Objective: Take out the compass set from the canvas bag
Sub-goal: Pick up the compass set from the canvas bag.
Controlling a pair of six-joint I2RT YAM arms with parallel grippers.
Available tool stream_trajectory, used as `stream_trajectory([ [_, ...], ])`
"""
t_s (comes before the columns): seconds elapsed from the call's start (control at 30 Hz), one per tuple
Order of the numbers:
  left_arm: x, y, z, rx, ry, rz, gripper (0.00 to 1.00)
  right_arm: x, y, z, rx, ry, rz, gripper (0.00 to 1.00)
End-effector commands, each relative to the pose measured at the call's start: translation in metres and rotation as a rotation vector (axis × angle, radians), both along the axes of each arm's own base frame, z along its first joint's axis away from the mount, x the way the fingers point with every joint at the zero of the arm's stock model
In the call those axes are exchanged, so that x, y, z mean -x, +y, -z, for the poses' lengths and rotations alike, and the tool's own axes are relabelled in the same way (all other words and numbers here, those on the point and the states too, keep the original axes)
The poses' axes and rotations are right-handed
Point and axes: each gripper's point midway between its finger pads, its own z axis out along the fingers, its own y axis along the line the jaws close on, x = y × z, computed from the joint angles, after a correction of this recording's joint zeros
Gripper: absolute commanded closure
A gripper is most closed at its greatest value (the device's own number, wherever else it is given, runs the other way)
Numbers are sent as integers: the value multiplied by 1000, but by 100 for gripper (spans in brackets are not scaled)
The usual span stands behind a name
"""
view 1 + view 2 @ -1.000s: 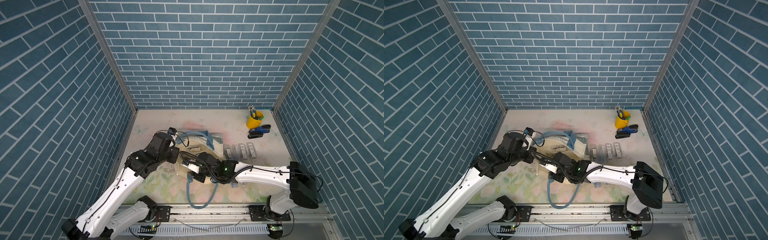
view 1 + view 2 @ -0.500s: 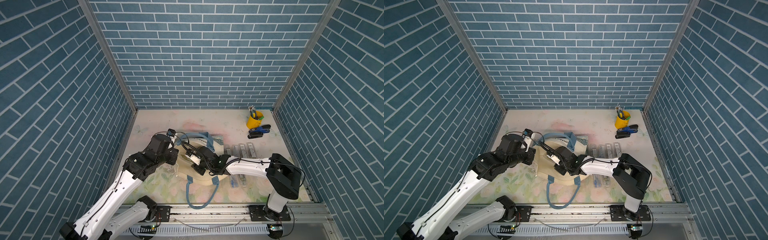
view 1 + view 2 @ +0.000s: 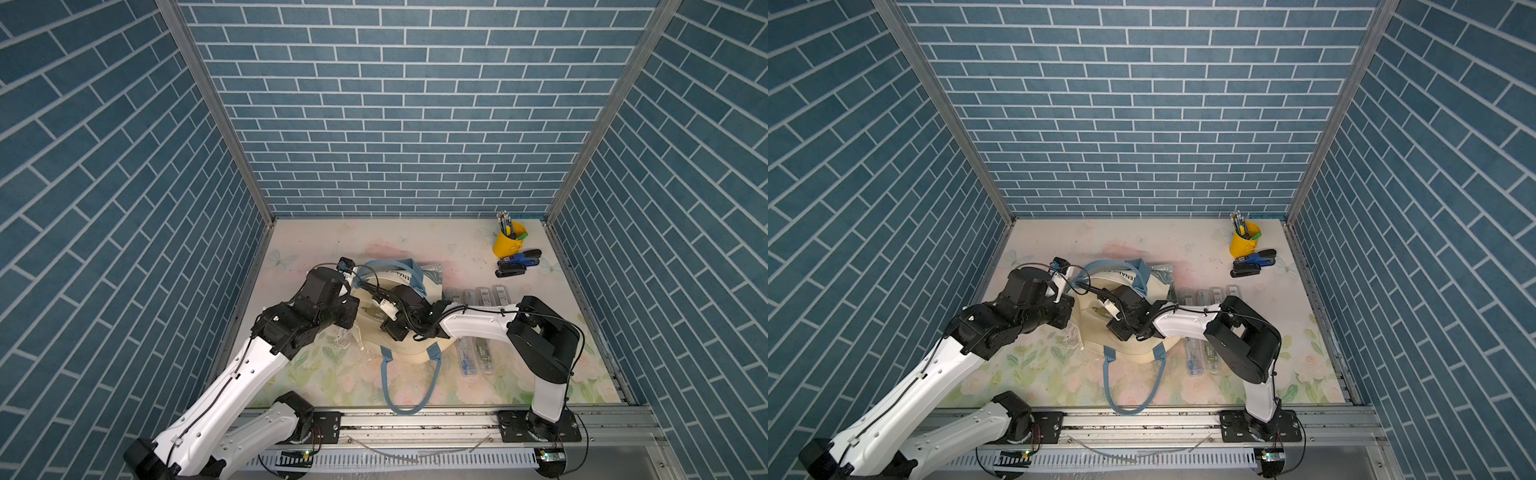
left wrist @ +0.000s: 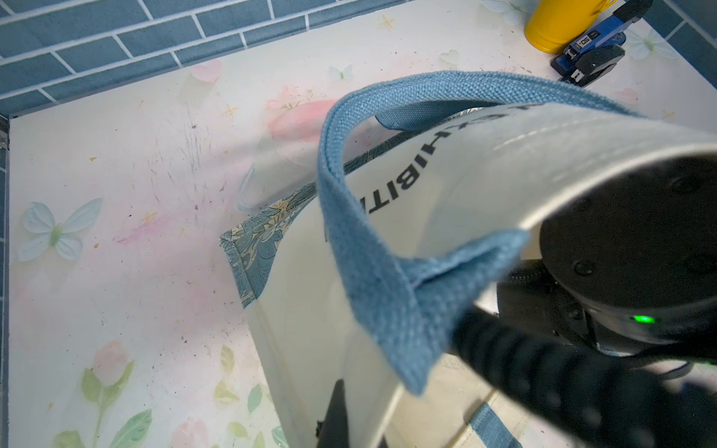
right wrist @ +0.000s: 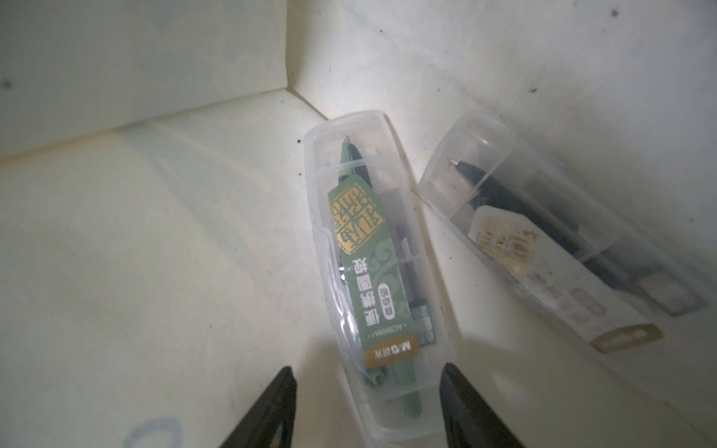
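- Left of centre on the tabletop [image 3: 316, 249]: large cream canvas bag [image 3: 409, 353] with blue strap handles [image 3: 405, 409].
- Left gripper [image 4: 349, 422] clamped on its rim.
- Right gripper [image 5: 368, 411] inside, jaws parted.
- Clear plastic compass set [image 5: 372, 263], green-labelled, on bag floor; long axis straight ahead, near end between those jaws.

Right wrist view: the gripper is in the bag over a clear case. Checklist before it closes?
1. Open for the grasp: ok, the right gripper has its fingers apart.
2. Target lined up: ok, the near end of the green-labelled case lies between the fingers.
3. Neighbour out of the way: ok, the second case lies off to one side, outside the jaws.
4. Fingers low enough to straddle the case: cannot tell.
5. Bag mouth held open: ok, the left gripper is shut at the rim of the canvas bag.
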Motion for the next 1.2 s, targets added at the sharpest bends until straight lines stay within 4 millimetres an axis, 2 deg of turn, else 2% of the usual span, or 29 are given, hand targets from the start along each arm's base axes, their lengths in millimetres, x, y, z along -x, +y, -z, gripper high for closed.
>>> stream_trajectory([
  [0.0,-4,-9,-7,37,-41,34,100,-18,10,-1,-22,1,43,30],
  [0.1,-5,-11,-6,40,-37,39,100,-28,9,19,8,35,66,29],
  [0.2,-5,-10,-8,35,-41,38,100,-27,11,30,18,62,58,31],
  [0.53,-5,-9,-5,34,-43,31,100,-13,12,27,24,119,37,53],
  [0.6,-6,-8,-5,30,-45,26,100,-12,4,28,56,127,70,54],
  [0.7,-6,-8,-3,22,-39,26,100,-10,-22,38,150,150,154,55],
  [0.8,-7,-8,-1,21,-40,24,100,-6,-38,36,190,172,218,59],
  [1.0,-10,-9,-1,18,-39,24,100,2,-51,22,175,228,314,65],
  [1.17,-10,-7,-1,17,-40,17,100,6,-55,20,178,255,345,67],
])
